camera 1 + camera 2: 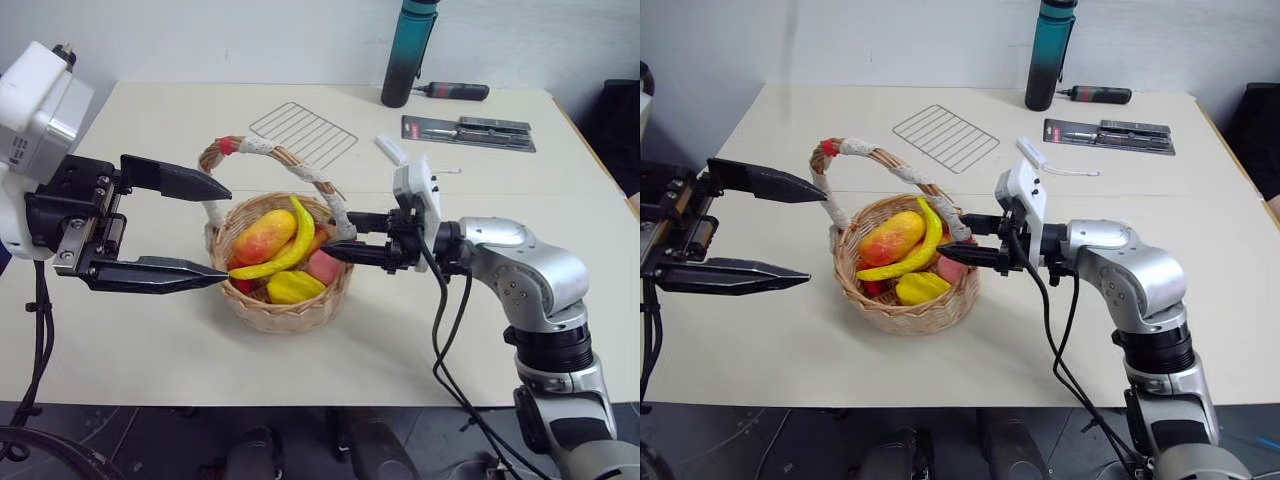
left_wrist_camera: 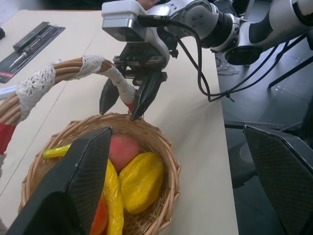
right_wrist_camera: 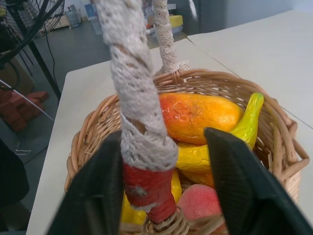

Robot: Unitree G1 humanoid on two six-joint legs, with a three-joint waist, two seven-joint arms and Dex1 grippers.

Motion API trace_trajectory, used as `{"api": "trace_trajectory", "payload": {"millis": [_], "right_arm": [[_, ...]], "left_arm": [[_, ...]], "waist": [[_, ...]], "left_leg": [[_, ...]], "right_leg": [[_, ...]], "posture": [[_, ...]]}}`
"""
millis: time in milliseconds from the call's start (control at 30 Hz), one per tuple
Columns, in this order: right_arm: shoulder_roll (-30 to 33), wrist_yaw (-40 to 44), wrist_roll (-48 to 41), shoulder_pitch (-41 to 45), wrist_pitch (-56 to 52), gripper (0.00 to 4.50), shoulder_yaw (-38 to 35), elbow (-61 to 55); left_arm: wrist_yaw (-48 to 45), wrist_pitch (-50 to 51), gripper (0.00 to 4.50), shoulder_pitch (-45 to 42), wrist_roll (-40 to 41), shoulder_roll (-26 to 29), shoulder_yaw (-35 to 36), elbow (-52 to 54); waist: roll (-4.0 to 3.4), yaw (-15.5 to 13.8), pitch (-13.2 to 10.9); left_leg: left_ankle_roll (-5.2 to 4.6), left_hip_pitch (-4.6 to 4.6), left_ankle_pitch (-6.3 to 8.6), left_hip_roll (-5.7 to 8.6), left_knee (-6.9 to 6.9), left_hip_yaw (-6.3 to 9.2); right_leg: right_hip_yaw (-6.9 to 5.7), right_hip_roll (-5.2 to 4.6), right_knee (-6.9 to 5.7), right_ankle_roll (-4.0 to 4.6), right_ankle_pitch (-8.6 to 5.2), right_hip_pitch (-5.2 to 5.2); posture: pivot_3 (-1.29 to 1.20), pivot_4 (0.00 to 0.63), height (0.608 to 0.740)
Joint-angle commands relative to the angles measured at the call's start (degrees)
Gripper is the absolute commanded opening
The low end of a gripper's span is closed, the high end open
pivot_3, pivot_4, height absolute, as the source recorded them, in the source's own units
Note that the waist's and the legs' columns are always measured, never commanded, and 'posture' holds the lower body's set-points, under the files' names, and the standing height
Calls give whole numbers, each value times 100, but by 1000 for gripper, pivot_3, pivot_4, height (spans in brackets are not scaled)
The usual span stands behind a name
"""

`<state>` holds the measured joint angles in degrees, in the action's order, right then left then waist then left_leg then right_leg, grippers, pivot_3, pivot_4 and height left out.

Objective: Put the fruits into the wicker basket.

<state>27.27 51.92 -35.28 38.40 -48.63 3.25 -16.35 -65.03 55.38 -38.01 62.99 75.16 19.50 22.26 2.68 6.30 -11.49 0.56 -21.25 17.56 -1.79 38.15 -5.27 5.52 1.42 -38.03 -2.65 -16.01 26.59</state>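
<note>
The right end effector (image 1: 335, 236) reaches in level from the robot's right, its two black fingers straddling the near end of the wicker basket's handle just where the red band meets the rim. In the right wrist view the lace-wrapped handle (image 3: 142, 117) stands between the fingers, pressed against one, while a narrow gap shows beside the other — so the fingers are partly drawn in around the handle, and whether they truly pinch it I cannot tell. The right forearm lies roughly horizontal above the table (image 1: 480, 330), elbow bent out to the robot's right. The left end effector (image 1: 222, 228) hangs on the opposite side of the wicker basket (image 1: 290, 310), its fingers spread wide — one above the other, tips pointing toward the basket — holding nothing and touching nothing; one tip sits near the handle's far leg, the other near the basket's rim. The basket stands upright near the middle of the table, between the two end effectors. Inside it lie the mango (image 1: 264, 236) and the banana (image 1: 290, 250), the banana curving across the heap beside the mango, with a pink fruit (image 1: 322, 267) and a yellow fruit (image 1: 292, 287) below them. Farther back on the table rest a wire rack (image 1: 303, 134), a dark teal bottle (image 1: 408, 55), a screwdriver (image 1: 455, 91) and a flat tool pack (image 1: 468, 131).
</note>
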Motion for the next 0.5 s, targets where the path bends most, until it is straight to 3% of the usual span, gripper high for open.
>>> {"api": "trace_trajectory", "payload": {"millis": [33, 133, 300, 500], "right_arm": [[56, -19, -128, -73, 125, 1155, -71, -334], [161, 0, -223, -138, 113, 229, -208, -405], [703, 131, -362, -328, 225, 188, -785, -424], [2156, 648, -622, -1028, 387, 188, -2655, 215]], "left_arm": [[-10, -129, 4500, -72, -30, 11, 135, 10], [-12, -181, 4500, -93, -40, -42, 75, -1], [-80, -307, 4500, -202, -133, -144, -121, -95], [-161, -557, 4500, -567, -426, -535, -570, -391]], "waist": [[0, -1, 0], [0, 0, 0], [1, -34, 0], [1, -196, 0]], "left_leg": [[0, -1, 2, 0, -1, 0], [0, -1, 3, 0, -1, -2], [-5, 0, 5, 2, 0, -1], [-15, -2, 11, 7, 3, -1]], "right_leg": [[0, 0, 3, -1, 0, 0], [2, -1, 4, -4, 0, 0], [0, -2, 5, -5, 0, -3], [0, -4, 13, -11, 0, -8]], "posture": [[0, 150, 740], [0, 150, 740], [0, 150, 740], [0, 150, 740]]}}
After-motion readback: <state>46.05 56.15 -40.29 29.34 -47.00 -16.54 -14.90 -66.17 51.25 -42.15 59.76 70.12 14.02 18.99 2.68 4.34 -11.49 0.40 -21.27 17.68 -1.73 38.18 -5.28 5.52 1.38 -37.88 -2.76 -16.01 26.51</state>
